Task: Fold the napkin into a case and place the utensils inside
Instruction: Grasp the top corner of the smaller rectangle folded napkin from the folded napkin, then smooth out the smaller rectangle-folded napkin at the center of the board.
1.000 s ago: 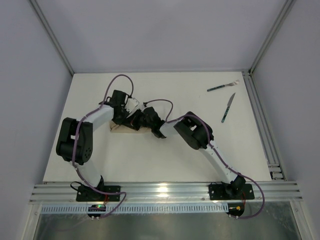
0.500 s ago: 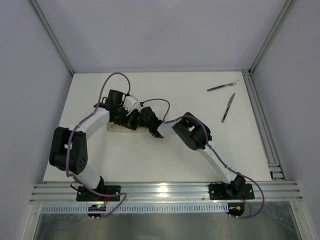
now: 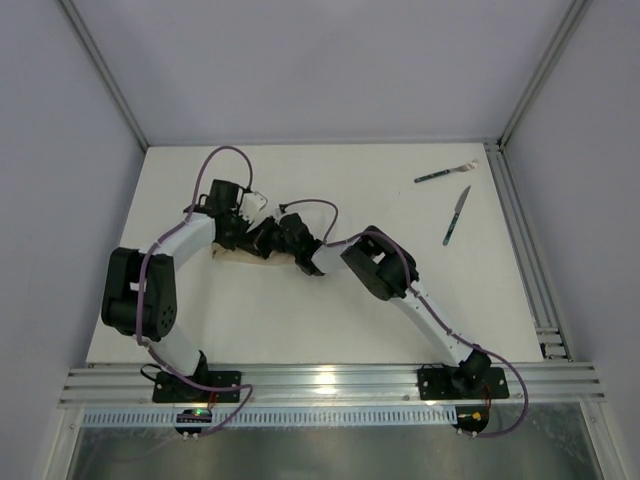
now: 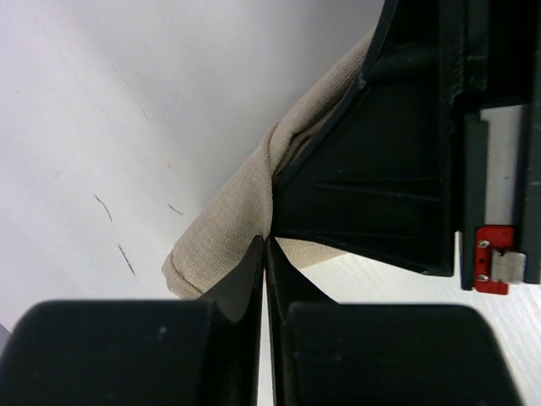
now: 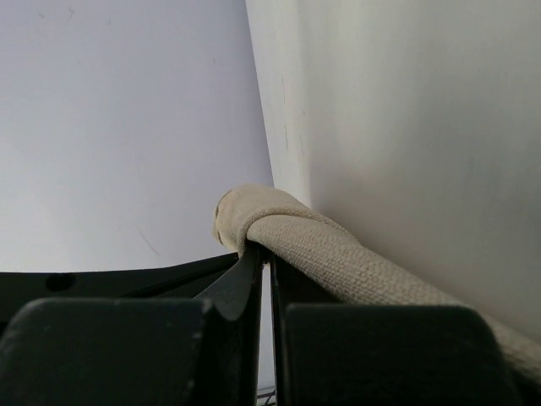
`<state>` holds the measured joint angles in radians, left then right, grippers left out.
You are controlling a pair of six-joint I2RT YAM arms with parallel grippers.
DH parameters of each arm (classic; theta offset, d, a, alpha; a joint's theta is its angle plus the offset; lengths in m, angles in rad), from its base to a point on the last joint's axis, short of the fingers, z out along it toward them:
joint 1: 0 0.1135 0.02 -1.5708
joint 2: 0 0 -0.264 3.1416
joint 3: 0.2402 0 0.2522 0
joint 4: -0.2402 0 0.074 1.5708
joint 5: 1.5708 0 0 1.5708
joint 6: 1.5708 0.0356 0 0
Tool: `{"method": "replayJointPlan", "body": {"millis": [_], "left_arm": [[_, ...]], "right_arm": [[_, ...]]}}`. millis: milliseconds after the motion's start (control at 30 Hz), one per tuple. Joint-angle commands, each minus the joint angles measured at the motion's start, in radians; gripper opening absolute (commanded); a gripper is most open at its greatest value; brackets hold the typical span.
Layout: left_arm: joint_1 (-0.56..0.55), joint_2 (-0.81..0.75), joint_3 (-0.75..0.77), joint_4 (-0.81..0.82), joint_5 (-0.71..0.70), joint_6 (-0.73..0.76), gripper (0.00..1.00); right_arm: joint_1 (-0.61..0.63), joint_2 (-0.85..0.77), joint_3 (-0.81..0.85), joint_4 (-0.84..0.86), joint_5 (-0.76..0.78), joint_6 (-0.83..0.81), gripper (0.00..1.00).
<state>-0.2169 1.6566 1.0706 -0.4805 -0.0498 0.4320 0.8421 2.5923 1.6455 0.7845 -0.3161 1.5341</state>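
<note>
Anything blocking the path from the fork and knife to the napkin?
No loose object lies on the table between them. The fork and knife lie far right. The napkin sits mid-left, pinched by the left gripper and right gripper. Only the right arm hangs over that stretch.

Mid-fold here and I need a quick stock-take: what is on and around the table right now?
napkin: one, beige-tan, bunched into a narrow fold left of the table's centre, under both grippers
fork: one, dark green handle and silver tines, far right corner of the table
knife: one, dark green handle and silver blade, just nearer than the fork and apart from it
table: one, white
frame rails: silver, along the near and right edges
left gripper: one, black, shut on a fold of the napkin
right gripper: one, black, shut on the napkin, close beside the left gripper
</note>
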Motion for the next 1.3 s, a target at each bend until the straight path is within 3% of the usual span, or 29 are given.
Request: {"method": "replayJointPlan", "body": {"millis": [0,233,400,533,567,667,767,1100,1267], "left_arm": [[0.013,0.048,-0.029,-0.012,0.047,0.017,0.00],[0.022,0.071,-0.023,-0.020,0.206,0.027,0.06],[0.021,0.080,-0.034,0.040,0.130,0.021,0.13],[0.021,0.112,-0.029,0.083,0.062,0.016,0.11],[0.024,0.132,-0.026,0.083,0.059,0.011,0.09],[0.033,0.149,-0.020,0.080,0.062,0.004,0.04],[0.042,0.158,-0.017,0.082,0.065,-0.003,0.01],[0.048,0.177,0.000,0.074,0.073,-0.001,0.00],[0.048,0.177,0.000,0.072,0.071,0.002,0.00]], "right_arm": [[-0.012,0.031,0.028,0.025,0.046,0.012,0.04],[-0.014,0.034,0.045,0.002,0.051,0.009,0.04],[-0.012,0.032,0.054,-0.013,0.045,0.004,0.06],[-0.012,0.008,0.025,-0.007,0.028,-0.008,0.16],[-0.014,-0.004,0.010,0.008,0.022,-0.017,0.22],[-0.026,-0.087,-0.065,0.003,0.012,-0.107,0.36],[-0.052,-0.165,-0.145,0.019,-0.024,-0.196,0.41],[-0.106,-0.464,-0.444,-0.063,-0.104,-0.491,0.43],[-0.144,-0.706,-0.558,-0.305,-0.077,-0.795,0.46]]}}
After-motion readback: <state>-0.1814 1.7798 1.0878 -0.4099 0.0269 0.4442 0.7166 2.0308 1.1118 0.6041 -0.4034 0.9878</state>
